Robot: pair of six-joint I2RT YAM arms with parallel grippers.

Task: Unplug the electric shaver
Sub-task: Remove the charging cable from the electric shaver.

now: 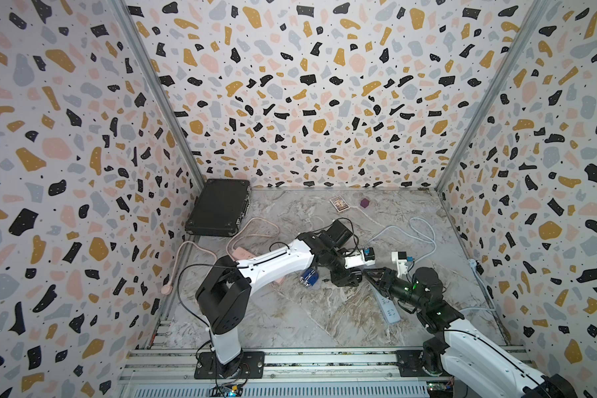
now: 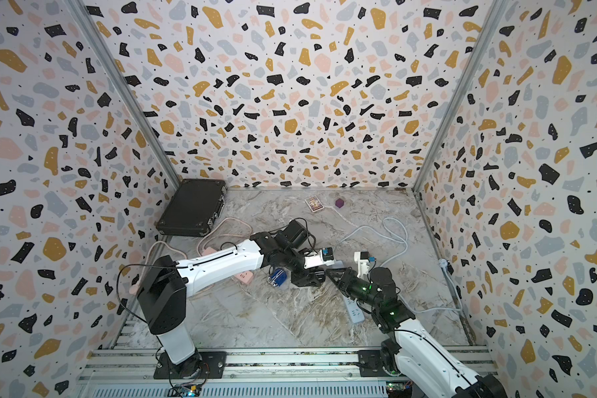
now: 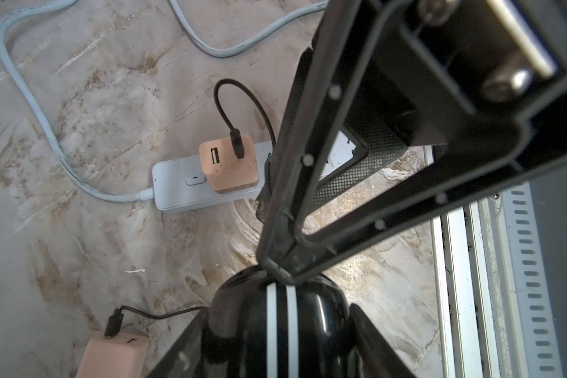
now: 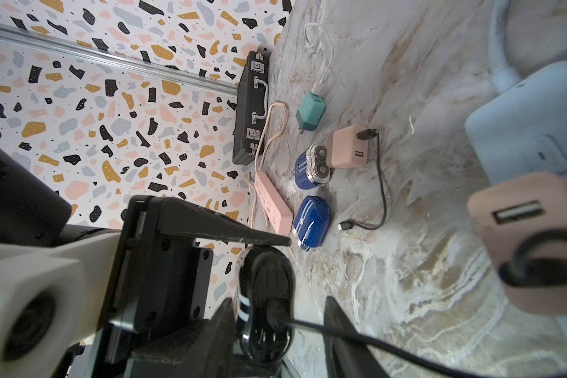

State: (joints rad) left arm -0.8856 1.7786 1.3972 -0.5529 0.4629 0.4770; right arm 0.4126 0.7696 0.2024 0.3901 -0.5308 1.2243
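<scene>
The stereo camera is looking down from high above the front rail [image 1: 324, 358] toward the back wall [image 1: 307, 103], taking in the whole table [image 1: 307, 320] in both top views. The wrist cameras are hovering close over the tabletop, both catching the black shaver [image 3: 275, 327] and the pink charger [image 3: 228, 163] on the power strip [image 3: 174, 193].

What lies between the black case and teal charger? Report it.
A loop of pink cord, between black case and teal charger; right wrist view shows it.
</scene>
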